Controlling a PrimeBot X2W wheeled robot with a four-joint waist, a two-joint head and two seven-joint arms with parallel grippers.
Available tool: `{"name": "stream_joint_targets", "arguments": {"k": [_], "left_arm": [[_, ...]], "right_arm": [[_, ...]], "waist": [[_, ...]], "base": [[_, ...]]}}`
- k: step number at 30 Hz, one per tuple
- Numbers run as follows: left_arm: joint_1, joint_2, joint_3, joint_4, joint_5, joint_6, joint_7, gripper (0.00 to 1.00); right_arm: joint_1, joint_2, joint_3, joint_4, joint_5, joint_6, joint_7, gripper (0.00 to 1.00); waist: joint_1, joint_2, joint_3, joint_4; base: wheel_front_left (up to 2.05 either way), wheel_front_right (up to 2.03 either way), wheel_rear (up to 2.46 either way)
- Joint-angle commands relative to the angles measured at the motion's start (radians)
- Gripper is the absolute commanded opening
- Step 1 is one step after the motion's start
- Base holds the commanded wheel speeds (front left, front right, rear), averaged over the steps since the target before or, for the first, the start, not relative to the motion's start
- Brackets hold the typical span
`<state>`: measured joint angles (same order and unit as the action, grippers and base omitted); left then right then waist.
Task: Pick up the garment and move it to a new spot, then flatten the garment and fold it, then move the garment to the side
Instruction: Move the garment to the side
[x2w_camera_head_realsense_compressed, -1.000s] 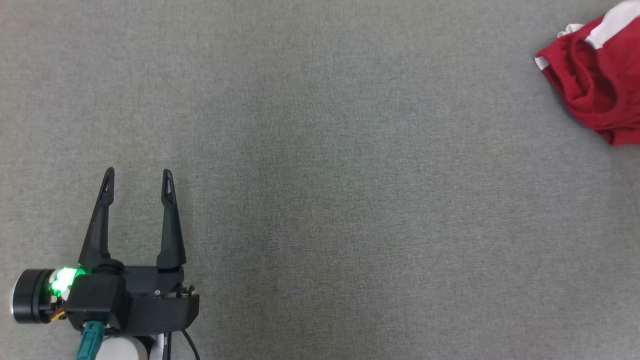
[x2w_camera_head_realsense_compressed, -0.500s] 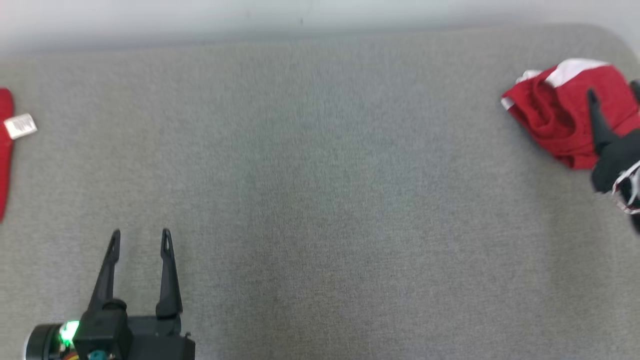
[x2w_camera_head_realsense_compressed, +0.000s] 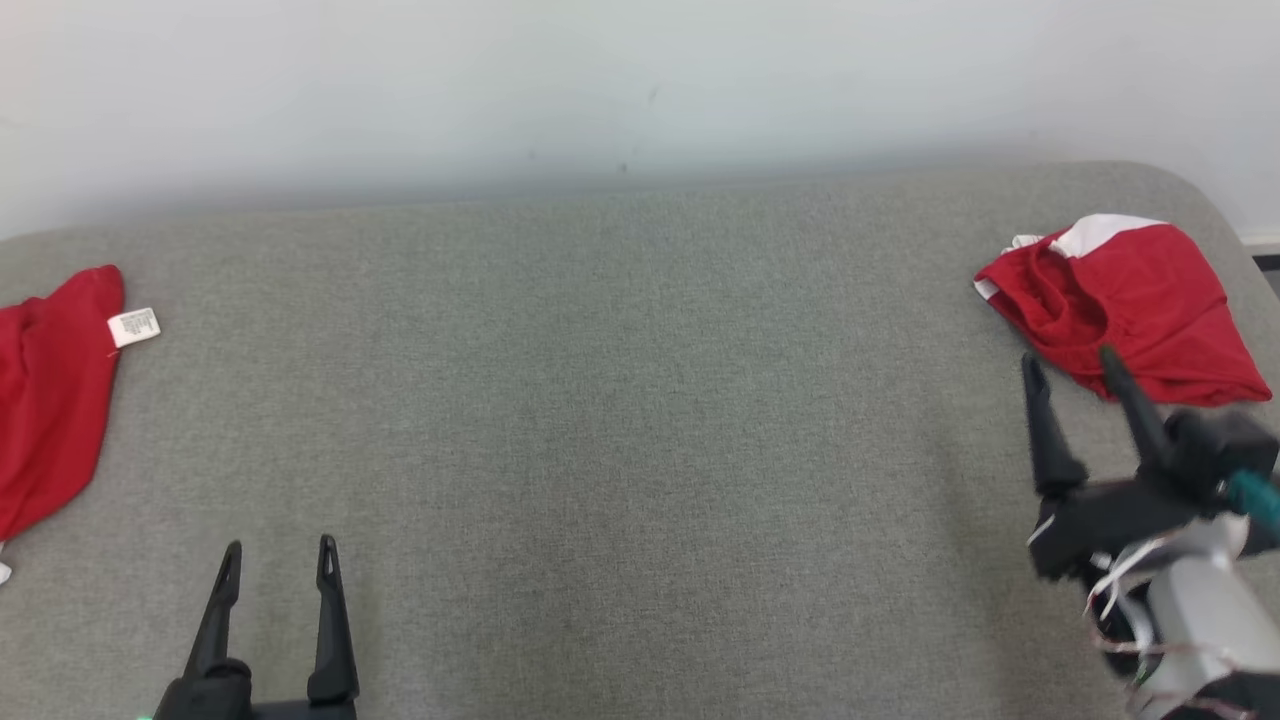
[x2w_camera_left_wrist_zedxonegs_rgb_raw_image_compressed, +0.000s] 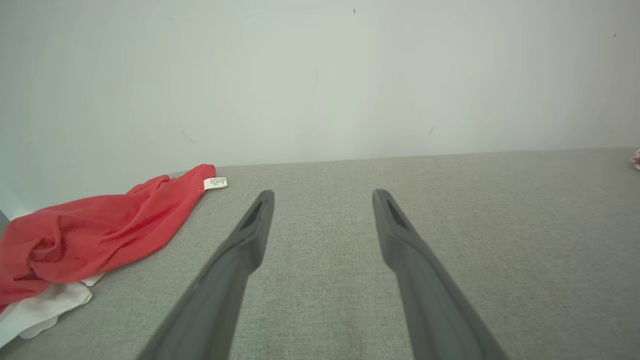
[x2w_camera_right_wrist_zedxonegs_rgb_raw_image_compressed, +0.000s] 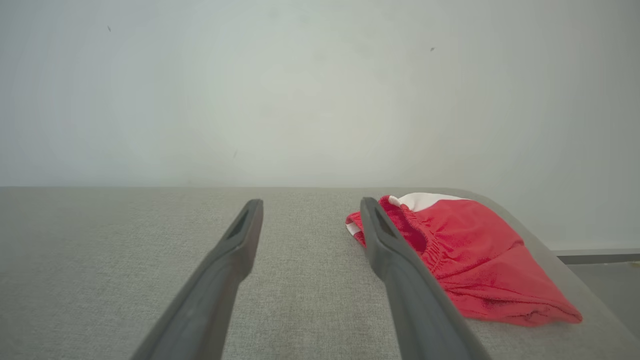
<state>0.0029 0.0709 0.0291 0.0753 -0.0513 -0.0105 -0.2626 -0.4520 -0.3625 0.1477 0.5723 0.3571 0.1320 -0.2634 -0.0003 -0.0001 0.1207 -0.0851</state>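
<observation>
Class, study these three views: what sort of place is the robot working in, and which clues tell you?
Probably an indoor test setup for garment folding: a grey fabric-covered surface stands against a bare pale wall, with a red-and-white garment at its right end and a tagged red garment at its left.

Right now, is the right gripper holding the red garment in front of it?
No: the right gripper stands open, bare grey fabric surface between its fingers, while the red garment lies on that surface.

right garment (x2w_camera_head_realsense_compressed: 1150, 310): red, white band | left garment (x2w_camera_head_realsense_compressed: 50, 400): red | surface (x2w_camera_head_realsense_compressed: 640, 400): grey
</observation>
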Motion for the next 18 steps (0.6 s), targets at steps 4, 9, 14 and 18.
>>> {"name": "stream_joint_targets", "arguments": {"k": [4, 9, 14, 18], "left_arm": [[0.028, -0.006, 0.013, 0.015, -0.007, -0.005, -0.003, 1.0], [0.045, -0.011, 0.017, 0.033, -0.007, -0.01, -0.003, 1.0], [0.069, -0.015, 0.014, 0.047, -0.01, -0.009, -0.003, 1.0], [0.075, -0.016, 0.011, 0.051, -0.006, -0.012, -0.003, 1.0]], "right_arm": [[0.147, 0.101, -0.074, -0.131, -0.052, -0.002, -0.001, 1.0], [0.288, 0.176, -0.101, -0.254, -0.096, -0.002, -0.001, 1.0], [0.408, 0.231, -0.144, -0.349, -0.173, -0.002, -0.001, 1.0], [0.482, 0.265, -0.165, -0.42, -0.213, -0.002, -0.001, 1.0]], "waist": [[0.0003, 0.0001, -0.037, 0.016], [0.0003, 0.0001, -0.065, 0.03], [0.0003, 0.0001, -0.097, 0.041], [0.0003, 0.0001, -0.11, 0.049]], "base": [[0.0, 0.0, 0.0], [0.0, 0.0, 0.0], [0.0, 0.0, 0.0], [0.0, 0.0, 0.0]]}}
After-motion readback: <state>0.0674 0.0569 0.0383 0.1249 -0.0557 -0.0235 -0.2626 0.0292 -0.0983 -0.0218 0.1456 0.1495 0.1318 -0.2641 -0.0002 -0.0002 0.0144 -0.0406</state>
